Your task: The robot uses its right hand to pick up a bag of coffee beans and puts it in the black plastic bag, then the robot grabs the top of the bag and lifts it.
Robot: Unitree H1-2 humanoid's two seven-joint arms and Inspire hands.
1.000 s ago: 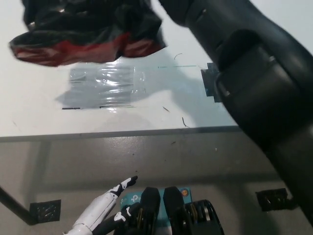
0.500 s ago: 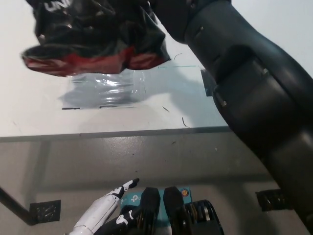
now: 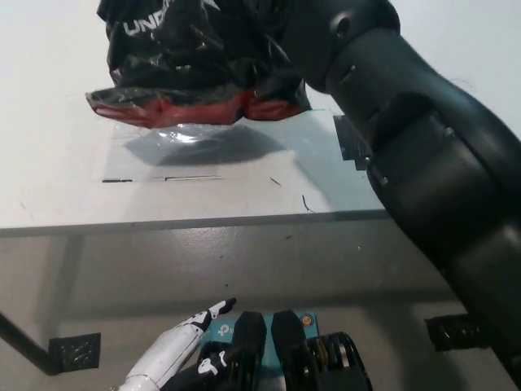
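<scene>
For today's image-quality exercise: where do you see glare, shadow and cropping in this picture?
Head view: glare streaks the crinkled black plastic bag and the clear patch on the table beneath it; the bag throws a soft grey shadow there; the right arm fills the right side, its robot hand hidden; the white left robot hand is cropped at the bottom.

Glossy crinkled black plastic bag (image 3: 195, 49), matt smooth white table (image 3: 49, 163), shiny clear tape patch (image 3: 183, 138)

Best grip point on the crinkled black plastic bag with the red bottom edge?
Probably the gathered top of the black plastic bag, approached from above. Its red bottom edge hangs lowest, over the white table, so the weight sits under the neck. The black right arm already reaches there; its hand is hidden. The white left hand rests low.
</scene>
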